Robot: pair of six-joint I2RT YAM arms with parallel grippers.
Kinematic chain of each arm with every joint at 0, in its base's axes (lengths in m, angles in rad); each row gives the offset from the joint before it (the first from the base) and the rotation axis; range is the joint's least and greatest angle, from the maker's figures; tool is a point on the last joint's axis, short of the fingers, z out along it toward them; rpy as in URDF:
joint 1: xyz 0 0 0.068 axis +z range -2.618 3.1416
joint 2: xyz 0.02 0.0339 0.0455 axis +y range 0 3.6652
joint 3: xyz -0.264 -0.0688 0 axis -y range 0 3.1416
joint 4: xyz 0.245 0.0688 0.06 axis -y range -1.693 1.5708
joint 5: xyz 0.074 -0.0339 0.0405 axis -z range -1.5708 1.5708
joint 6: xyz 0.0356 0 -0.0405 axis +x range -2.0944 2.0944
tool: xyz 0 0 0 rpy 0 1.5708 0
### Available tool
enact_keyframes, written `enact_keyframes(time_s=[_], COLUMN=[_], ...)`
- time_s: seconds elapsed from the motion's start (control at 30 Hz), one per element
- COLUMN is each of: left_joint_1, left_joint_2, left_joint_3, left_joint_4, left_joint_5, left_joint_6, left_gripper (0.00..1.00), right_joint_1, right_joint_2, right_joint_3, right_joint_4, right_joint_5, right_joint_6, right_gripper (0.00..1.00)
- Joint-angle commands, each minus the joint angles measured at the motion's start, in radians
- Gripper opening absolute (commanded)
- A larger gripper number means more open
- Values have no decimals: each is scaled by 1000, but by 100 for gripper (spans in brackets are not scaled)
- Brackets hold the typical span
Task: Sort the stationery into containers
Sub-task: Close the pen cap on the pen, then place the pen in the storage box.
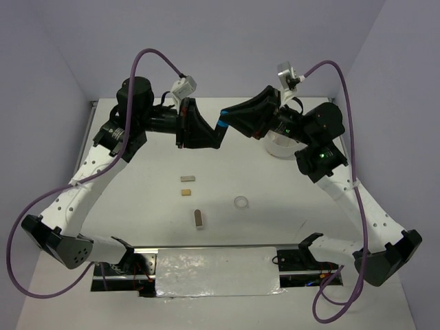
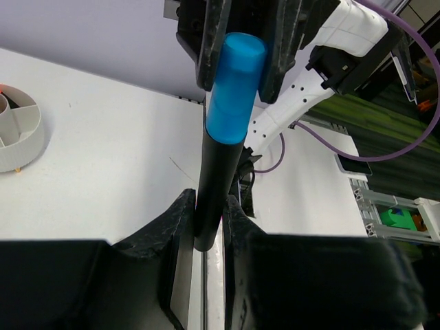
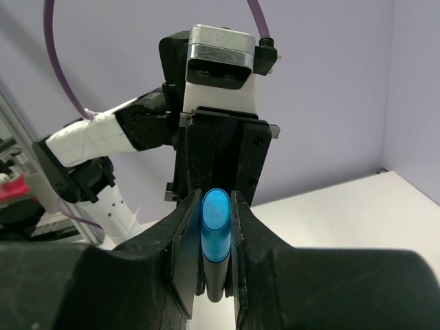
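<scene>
A black marker with a blue cap [image 1: 221,126] hangs in the air between both grippers at the back middle of the table. My left gripper [image 1: 214,137] is shut on its black barrel [image 2: 210,185]. My right gripper [image 1: 228,117] is shut on the blue cap [image 3: 214,216], and its fingers [image 2: 206,48] show round the cap in the left wrist view. The white divided dish [image 1: 278,146] stands at the back right, partly hidden under my right arm. It also shows in the left wrist view [image 2: 20,134].
On the table lie a pale block [image 1: 188,177], a small tan block [image 1: 185,192], a grey block [image 1: 199,218] and a clear tape ring [image 1: 241,202]. A foil-covered strip [image 1: 216,271] runs along the near edge between the arm bases.
</scene>
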Motion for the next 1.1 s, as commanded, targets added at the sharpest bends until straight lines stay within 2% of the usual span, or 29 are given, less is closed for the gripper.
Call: enact_keyframes(time_s=[0.0, 0.13, 0.17, 0.2, 0.3, 0.37, 0.4, 0.47, 0.57, 0.77, 0.83, 0.87, 1.0, 1.07], left_joint_1=[52, 49, 49, 47, 32, 18, 2, -17, -54, -91, -92, -94, -92, -89], left_joint_2=[-15, -31, -43, -54, -89, -104, -107, -121, -156, -181, -176, -178, -190, -184], left_joint_3=[187, 100, 76, 45, -105, -151, -190, -224, -282, -320, -316, -313, -279, -264], left_joint_4=[534, 578, 601, 615, 655, 635, 620, 577, 485, 318, 253, 243, 122, 120], left_joint_5=[-246, -208, -196, -182, -95, -59, -30, -21, -21, 45, 50, 39, -25, -33], left_joint_6=[-29, -77, -86, -100, -157, -164, -155, -134, -63, 26, 49, 75, 135, 135], left_gripper=[0, 0, 0, 0, 0, 0, 0, 0, 0, 0, 0, 0, 0, 0], right_joint_1=[126, 123, 119, 117, 112, 105, 103, 82, 51, 22, 23, 23, 23, 25], right_joint_2=[64, 31, 24, 17, -8, -3, 6, 17, 40, 53, 66, 75, 99, 109], right_joint_3=[-131, -88, -62, -30, 138, 191, 232, 280, 321, 315, 326, 341, 375, 375], right_joint_4=[-587, -478, -460, -482, -579, -605, -625, -640, -670, -604, -610, -622, -753, -810], right_joint_5=[-455, -364, -332, -215, 3, 79, 101, 118, 93, -58, -126, -143, -221, -243], right_joint_6=[-22, 72, 82, 76, 5, -36, -47, -81, -108, -78, -81, -100, -179, -208], right_gripper=[0, 14, 23, 26, 28, 32, 39, 40, 46, 48, 42, 34, 27, 43])
